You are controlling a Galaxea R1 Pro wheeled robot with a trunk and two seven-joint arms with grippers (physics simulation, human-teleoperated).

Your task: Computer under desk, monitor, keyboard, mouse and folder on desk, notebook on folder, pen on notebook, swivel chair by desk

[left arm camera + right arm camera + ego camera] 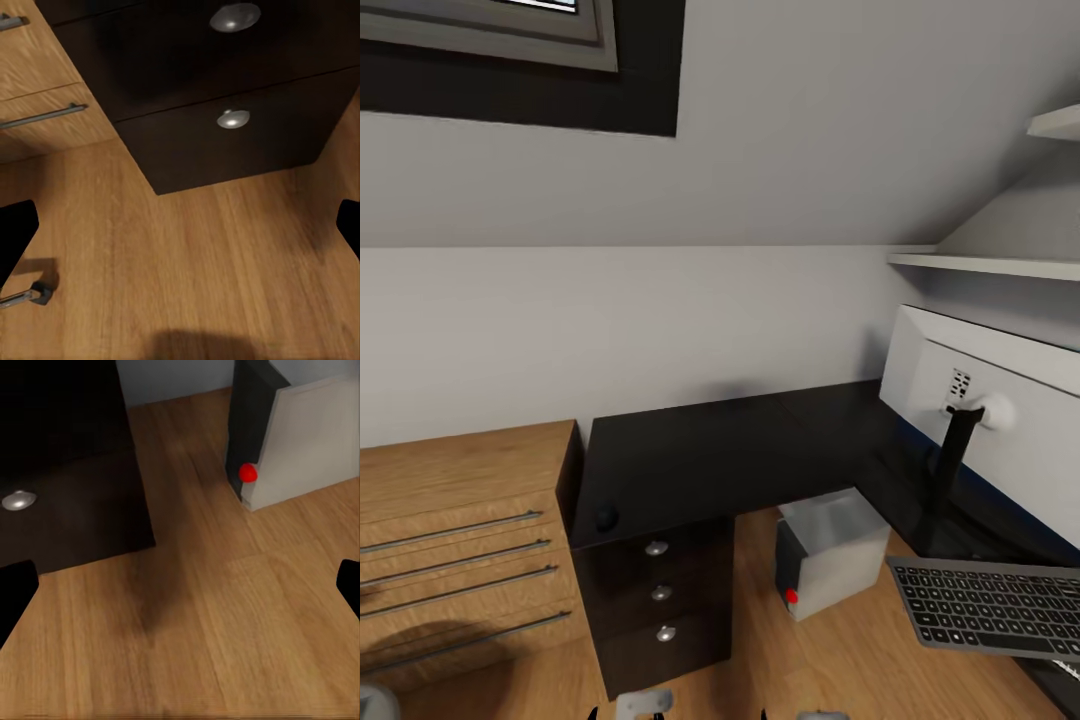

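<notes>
Head view: the black L-shaped counter (pixel 730 450) runs along the far wall and turns toward the right; its drawer unit (pixel 660 600) with round silver knobs stands at the near left end, beside a light-wood drawer chest (pixel 460 540). The mouse (pixel 606 519) lies on the counter's near left corner, above the drawer unit. The computer (pixel 830 565) sits on the wood floor (pixel 830 670) under the counter, red dot facing left-near. The keyboard (pixel 992 607) rests at the near right, apparently on the counter's right wing, though its support is hard to make out; the monitor (pixel 1000 420) stands just behind it on a thin black stem, seen from its pale back. Folder, notebook, pen and chair cannot be placed from here. Handling judgement: the mouse is light, rigid and smooth, likely to slip, so pinch across its narrow sides; the keyboard is long, thin and stiff, light but prone to tip, so take it at mid-length across the short edge. Left claw (pixel 180 225): fingertips dark at the frame edges, spread wide, nothing between them, hanging over bare floor just before the drawer unit. Right claw (pixel 180 589): likewise wide apart and empty, over floor between the drawer unit and the computer. Neither touches anything.
</notes>
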